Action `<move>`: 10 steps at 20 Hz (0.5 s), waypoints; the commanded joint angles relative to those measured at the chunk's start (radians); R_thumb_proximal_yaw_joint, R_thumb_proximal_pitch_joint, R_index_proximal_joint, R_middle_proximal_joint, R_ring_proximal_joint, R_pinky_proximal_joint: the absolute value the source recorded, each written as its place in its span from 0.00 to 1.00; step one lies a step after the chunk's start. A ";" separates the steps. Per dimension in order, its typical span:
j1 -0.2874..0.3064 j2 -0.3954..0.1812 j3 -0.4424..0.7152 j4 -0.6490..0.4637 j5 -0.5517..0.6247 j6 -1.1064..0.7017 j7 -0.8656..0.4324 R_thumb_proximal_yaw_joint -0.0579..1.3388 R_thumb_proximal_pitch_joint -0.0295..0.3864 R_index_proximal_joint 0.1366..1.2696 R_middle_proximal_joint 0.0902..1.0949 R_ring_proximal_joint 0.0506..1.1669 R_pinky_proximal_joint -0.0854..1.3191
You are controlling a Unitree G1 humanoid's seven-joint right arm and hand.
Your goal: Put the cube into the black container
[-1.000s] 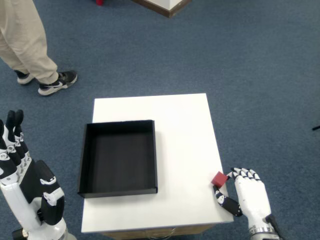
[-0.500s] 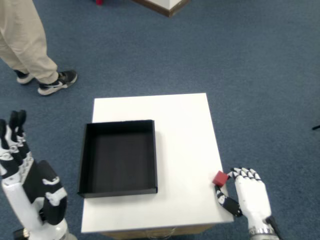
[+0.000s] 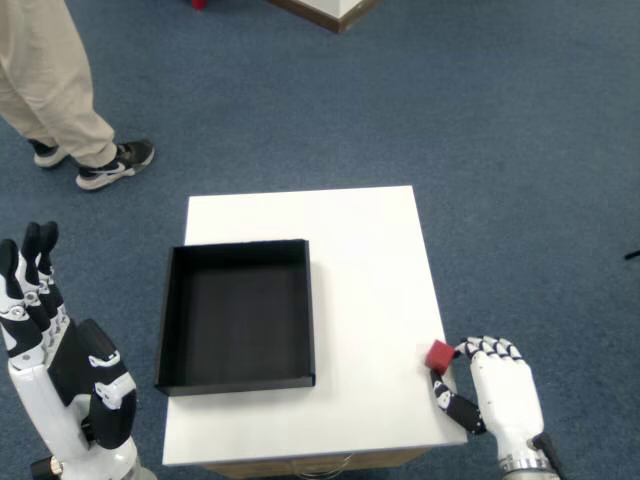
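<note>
My right hand (image 3: 498,392) is white with black joints. The cube (image 3: 439,355) is red, the container (image 3: 238,316) black, the desk (image 3: 365,260) plain white, and the carpet (image 3: 480,120) speckled blue.

The small red cube (image 3: 439,355) sits at the desk's right edge. The black container (image 3: 238,315) is square, open and empty, well apart.

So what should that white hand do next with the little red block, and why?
Probably lift it a little. The right hand seems to pinch the red cube between thumb and fingers at the right edge of the white table. The black container sits to the left, with raised walls, so the cube likely has to rise before it travels over them.
</note>
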 commanded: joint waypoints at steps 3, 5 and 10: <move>-0.042 -0.019 0.017 -0.024 -0.049 -0.106 -0.154 0.85 0.49 0.82 0.34 0.28 0.28; -0.049 -0.022 0.026 -0.026 -0.064 -0.126 -0.198 0.86 0.50 0.82 0.34 0.28 0.29; -0.059 -0.024 0.040 -0.028 -0.091 -0.171 -0.296 0.88 0.51 0.82 0.35 0.28 0.29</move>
